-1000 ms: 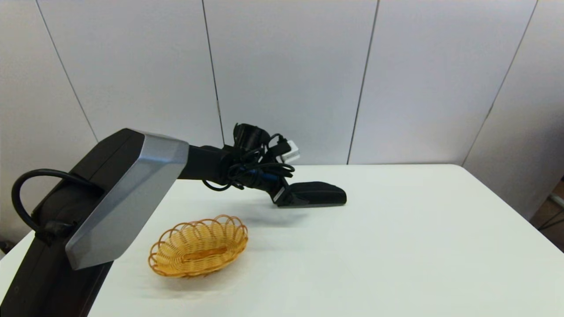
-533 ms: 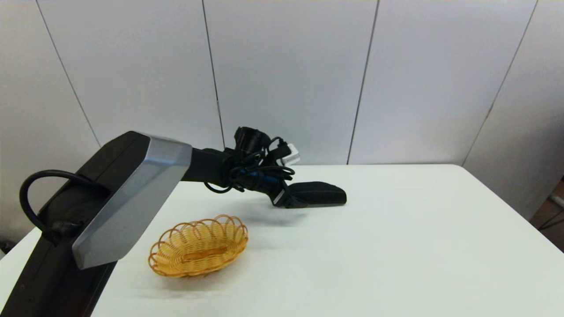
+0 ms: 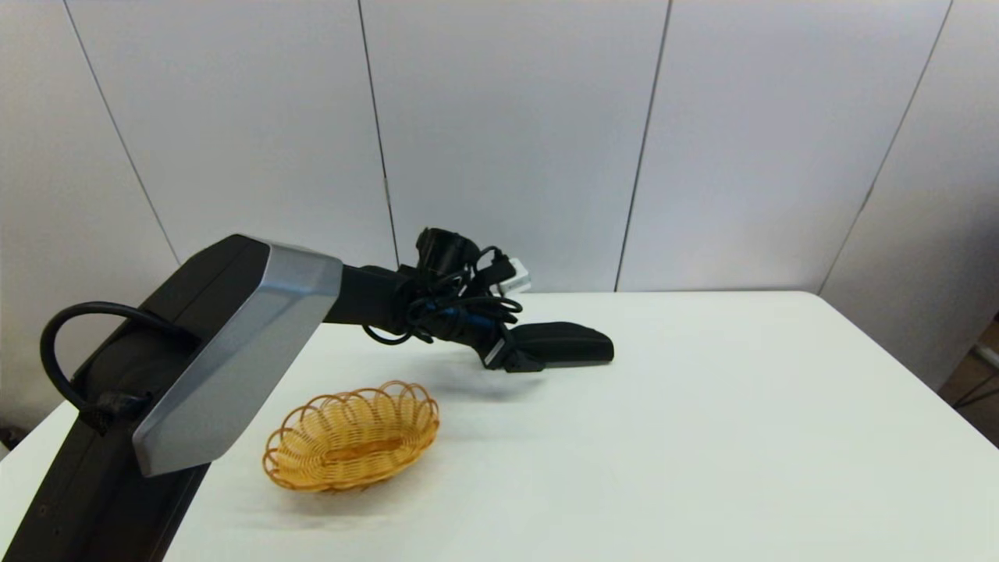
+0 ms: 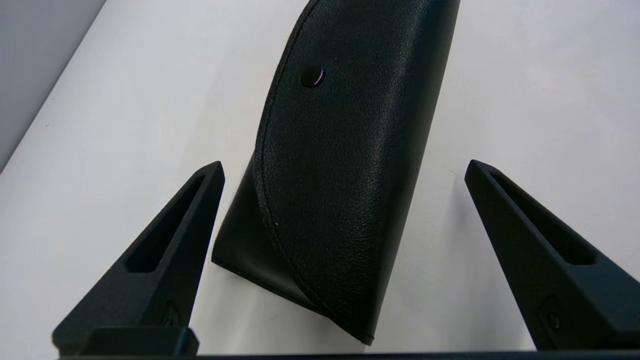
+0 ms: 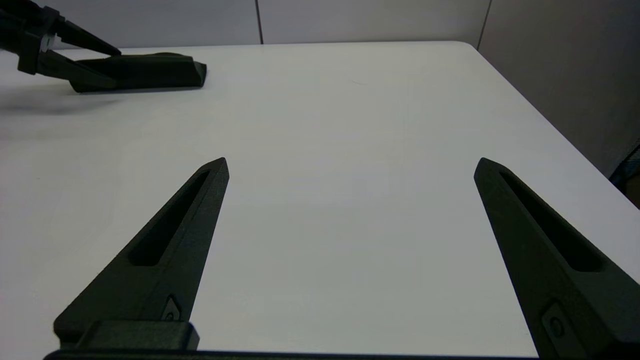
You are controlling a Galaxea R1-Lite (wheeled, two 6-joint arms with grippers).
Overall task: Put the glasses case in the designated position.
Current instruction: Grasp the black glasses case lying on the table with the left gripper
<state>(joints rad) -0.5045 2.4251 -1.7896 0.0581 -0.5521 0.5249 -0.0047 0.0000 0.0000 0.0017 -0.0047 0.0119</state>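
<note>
The glasses case (image 4: 340, 165) lies flat on the worktop (image 3: 702, 437), beyond the wicker basket (image 3: 351, 437) and off toward its right. Looks like a stiff, light, pebbled faux-leather shell, probably not slippery and fairly forgiving, so I'd pinch it across the narrow width near the basket-side end. There's a small round snap on the flap, but no brand or writing I can read. The left gripper (image 4: 345, 170) straddles that end, fingers wide apart, not touching. The right gripper (image 5: 350, 167) hangs spread over bare worktop, well away from the case
</note>
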